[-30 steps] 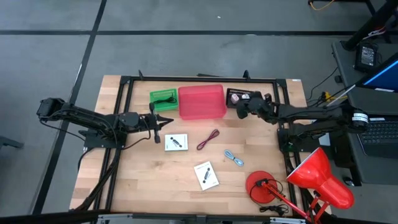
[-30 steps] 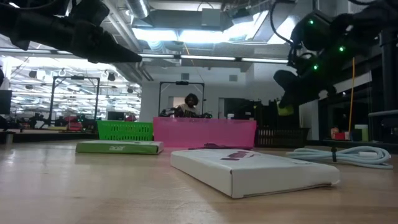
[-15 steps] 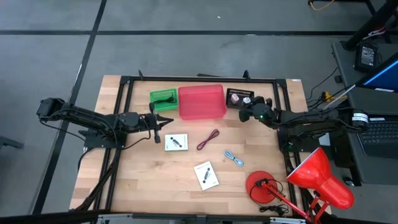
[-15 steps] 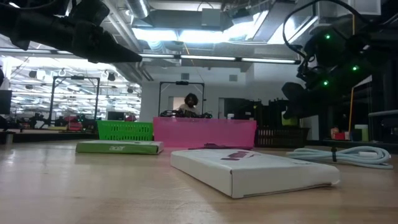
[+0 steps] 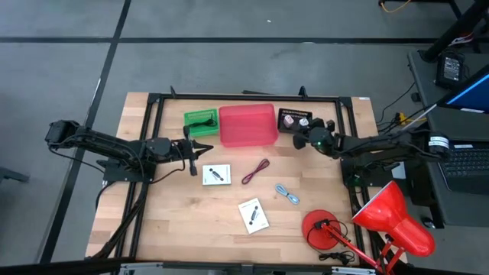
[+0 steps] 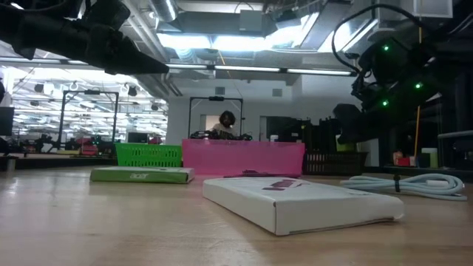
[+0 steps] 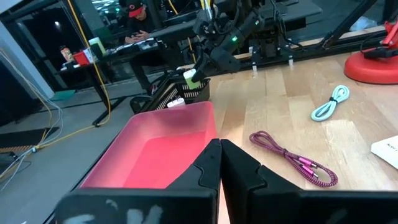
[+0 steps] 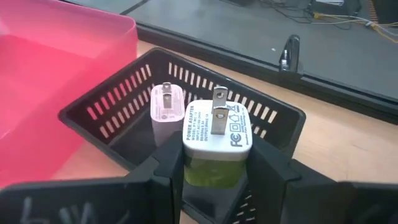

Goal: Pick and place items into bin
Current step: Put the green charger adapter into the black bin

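Two fingers of the right gripper (image 8: 214, 171) pinch a white and green plug adapter (image 8: 217, 146) over the black basket (image 8: 118, 102), where another white adapter (image 8: 165, 112) sits. Left gripper (image 7: 219, 171), fingers pressed together, waits beside the red bin (image 5: 247, 125).

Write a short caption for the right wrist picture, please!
Right gripper holds a white plug over a black basket.

Wooden table (image 5: 176, 221) bearing three bins at top, two white boxes, two cords and lamp base lower right.
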Robot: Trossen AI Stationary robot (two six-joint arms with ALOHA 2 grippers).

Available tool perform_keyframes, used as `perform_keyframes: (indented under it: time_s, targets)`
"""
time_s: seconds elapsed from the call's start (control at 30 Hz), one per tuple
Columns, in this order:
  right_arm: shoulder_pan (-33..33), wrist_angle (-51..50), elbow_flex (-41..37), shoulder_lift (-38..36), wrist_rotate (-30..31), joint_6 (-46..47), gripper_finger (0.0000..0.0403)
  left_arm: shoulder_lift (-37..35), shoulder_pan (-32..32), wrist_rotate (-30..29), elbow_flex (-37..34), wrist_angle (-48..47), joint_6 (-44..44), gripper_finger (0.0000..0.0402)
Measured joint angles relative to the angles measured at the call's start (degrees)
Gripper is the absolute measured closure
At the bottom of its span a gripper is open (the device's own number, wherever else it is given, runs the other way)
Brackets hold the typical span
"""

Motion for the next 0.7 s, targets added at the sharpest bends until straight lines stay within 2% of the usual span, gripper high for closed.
perform_keyframes:
  time_s: [0.13, 0.47, 0.7]
  targets:
    - [0.0, 3.1, 0.0, 1.7, 0.0, -0.5, 0.0288, 0.0, 0.0, 0.0, 0.0, 0.0, 0.0, 0.0400]
    - [-0.9, 3.8, 0.0, 3.9, 0.0, -0.4, 0.0288, 0.0, 0.0, 0.0, 0.0, 0.0, 0.0, 0.0394]
    - [-0.9, 3.9, 0.0, 3.9, -0.1, 1.2, 0.0217, 0.0, 0.0, 0.0, 0.0, 0.0, 0.0, 0.0394]
